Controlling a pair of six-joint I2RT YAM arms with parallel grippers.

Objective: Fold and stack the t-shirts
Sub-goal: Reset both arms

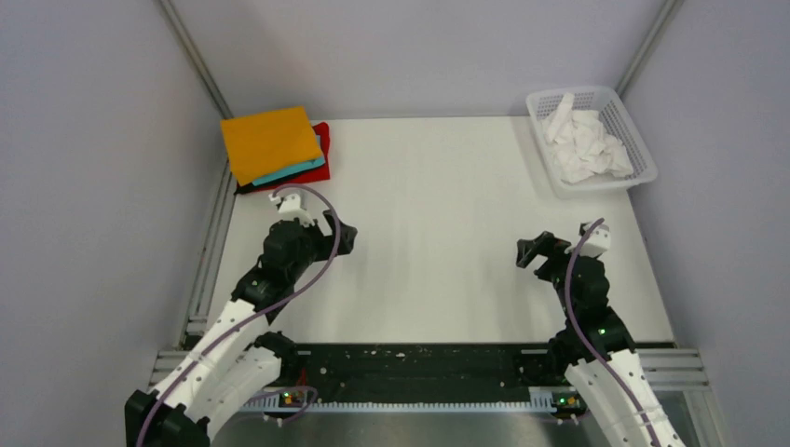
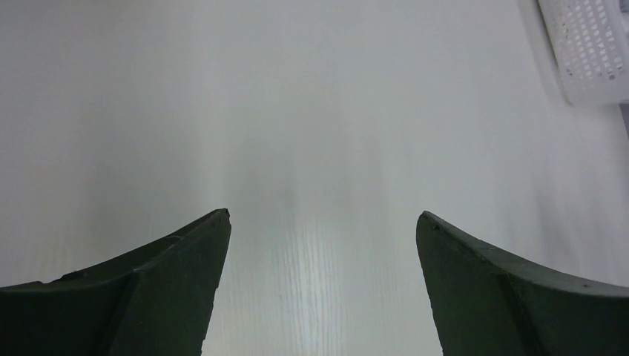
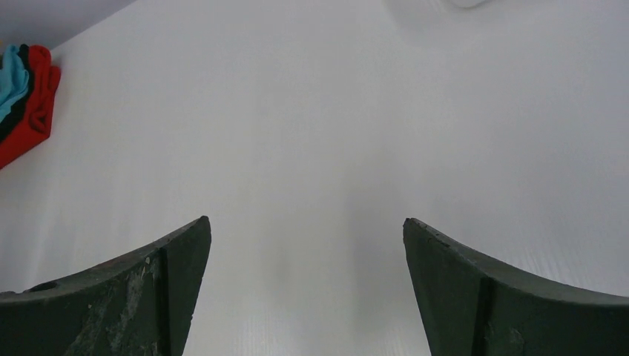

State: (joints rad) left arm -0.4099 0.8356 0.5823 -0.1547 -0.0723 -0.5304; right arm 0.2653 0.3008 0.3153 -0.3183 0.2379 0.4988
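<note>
Folded t-shirts lie in one stack at the table's far left corner: a mustard-orange one (image 1: 270, 142) on top, a teal one (image 1: 296, 170) under it, then black, and a red one (image 1: 323, 133) at the bottom. The right wrist view catches the stack's teal edge (image 3: 10, 80) and red edge (image 3: 30, 119) at far left. My left gripper (image 1: 341, 235) hovers just in front of the stack, open, with only bare table between its fingers (image 2: 178, 289). My right gripper (image 1: 533, 250) stands open over the table's right half, holding nothing.
A white lattice basket (image 1: 630, 136) holding crumpled white cloth (image 1: 582, 144) sits at the far right corner; its corner (image 2: 590, 52) shows in the left wrist view. A grey wall and metal frame rails surround the white table (image 1: 429, 214).
</note>
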